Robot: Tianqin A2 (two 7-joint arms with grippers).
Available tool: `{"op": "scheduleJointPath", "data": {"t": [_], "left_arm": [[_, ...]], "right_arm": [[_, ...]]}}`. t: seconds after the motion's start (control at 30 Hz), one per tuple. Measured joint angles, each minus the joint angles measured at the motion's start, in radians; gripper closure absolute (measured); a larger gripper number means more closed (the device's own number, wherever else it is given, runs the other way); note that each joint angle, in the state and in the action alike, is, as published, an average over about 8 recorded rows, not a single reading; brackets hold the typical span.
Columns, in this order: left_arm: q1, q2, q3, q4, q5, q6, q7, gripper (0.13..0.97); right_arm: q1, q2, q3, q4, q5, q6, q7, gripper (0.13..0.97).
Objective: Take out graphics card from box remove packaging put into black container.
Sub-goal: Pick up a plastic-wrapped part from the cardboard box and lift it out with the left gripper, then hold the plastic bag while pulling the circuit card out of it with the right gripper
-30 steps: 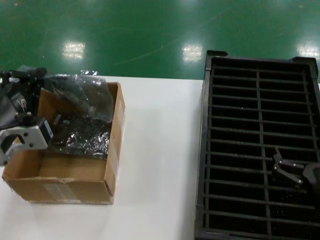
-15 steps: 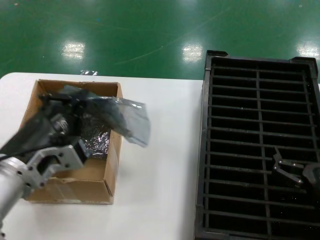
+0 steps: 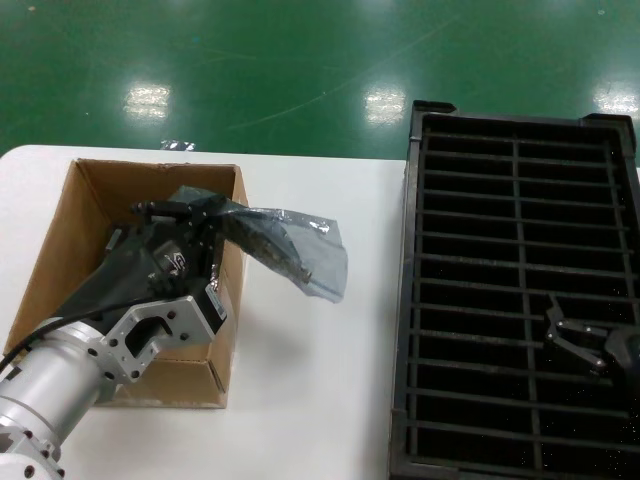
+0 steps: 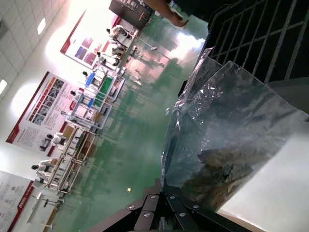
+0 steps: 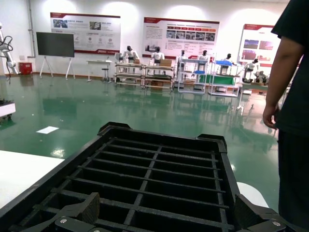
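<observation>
My left gripper (image 3: 200, 213) is shut on one edge of the packaging (image 3: 300, 250), a crinkled grey-blue bag held above the right wall of the brown box (image 3: 62, 250). The bag reaches out over the white table towards the black container (image 3: 515, 200). A dark shape inside the bag is the graphics card (image 4: 224, 166). In the left wrist view the fingers (image 4: 145, 215) meet on the packaging (image 4: 231, 116). My right gripper (image 3: 580, 342) hangs open above the slotted container (image 5: 154, 179), its fingertips (image 5: 89, 208) wide apart with nothing between them.
The white table (image 3: 320, 380) lies between the box and the container. My left arm (image 3: 60, 380) crosses the box's near half. A person (image 5: 289, 96) stands beyond the container's far end. Green floor lies past the table's far edge.
My left gripper has swung the bagged card right, so the bag now sticks out past the box's right wall. The right arm has not moved.
</observation>
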Motion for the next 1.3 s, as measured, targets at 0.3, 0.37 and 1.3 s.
{"op": "scheduleJointPath", "data": {"t": [0.3, 0.37, 1.3], "left_arm": [[0.000, 0.002, 0.001, 0.000, 0.001, 0.000, 0.000, 0.958], [0.000, 0.002, 0.001, 0.000, 0.001, 0.000, 0.000, 0.958], [0.000, 0.001, 0.001, 0.000, 0.001, 0.000, -0.001, 0.958]], "right_arm": [[0.003, -0.007, 0.004, 0.010, 0.006, -0.034, -0.013, 0.129], [0.005, -0.011, 0.004, 0.021, 0.013, -0.061, -0.022, 0.129], [0.111, 0.179, -0.298, 0.242, -0.233, -0.241, 0.438, 0.267]]}}
